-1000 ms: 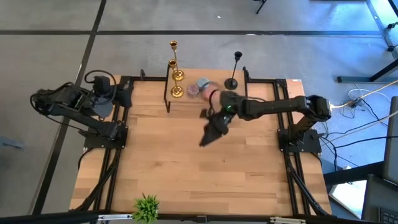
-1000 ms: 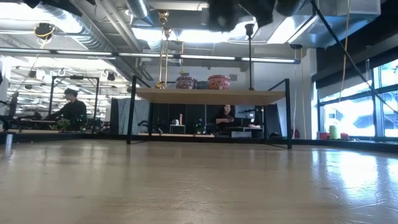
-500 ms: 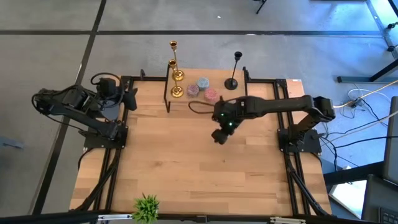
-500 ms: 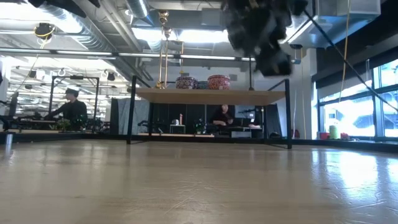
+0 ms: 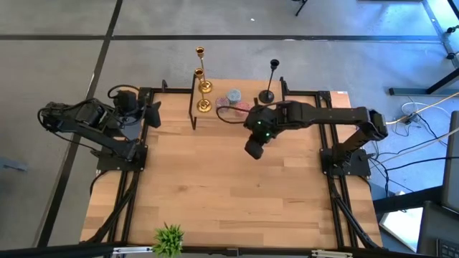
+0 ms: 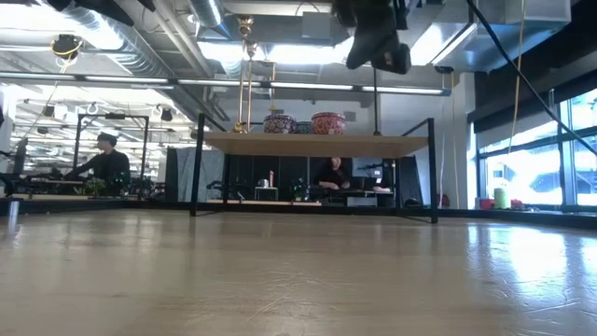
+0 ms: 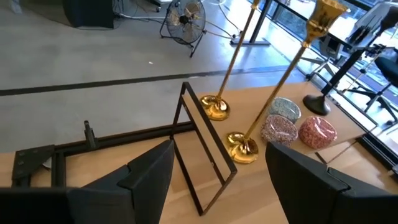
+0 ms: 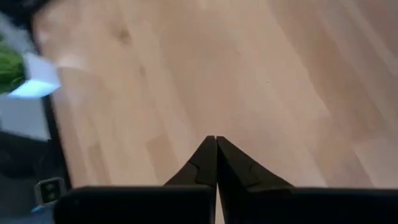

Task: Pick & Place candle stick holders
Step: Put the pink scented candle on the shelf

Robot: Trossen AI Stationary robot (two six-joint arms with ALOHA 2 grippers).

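Two gold candle stick holders [image 5: 201, 79] stand on their round bases [image 7: 242, 148] at the table's far edge. A black one [image 5: 269, 82] stands on its base [image 7: 317, 104] to their right. My left gripper [image 7: 219, 149] is open at the table's far left, pointing at the gold holders and well short of them. My right gripper [image 5: 254, 149] hangs shut and empty above the bare wood [image 8: 216, 140], nearer than the holders. In the low view it shows near the top [image 6: 378, 47], in front of the black holder [image 6: 375, 93].
A black wire frame [image 5: 193, 107] stands just left of the gold holders. Round speckled bowls [image 5: 234, 95] sit between the gold and black holders. A small green plant [image 5: 169, 238] is at the near edge. People sit in the room beyond [image 6: 107, 163].
My right gripper has shut on nothing, turned, and shifted a little toward the table's right and far edge above the wood. My left gripper has reached a little toward the table's right, closer to the gold holders. The holders have stayed put.
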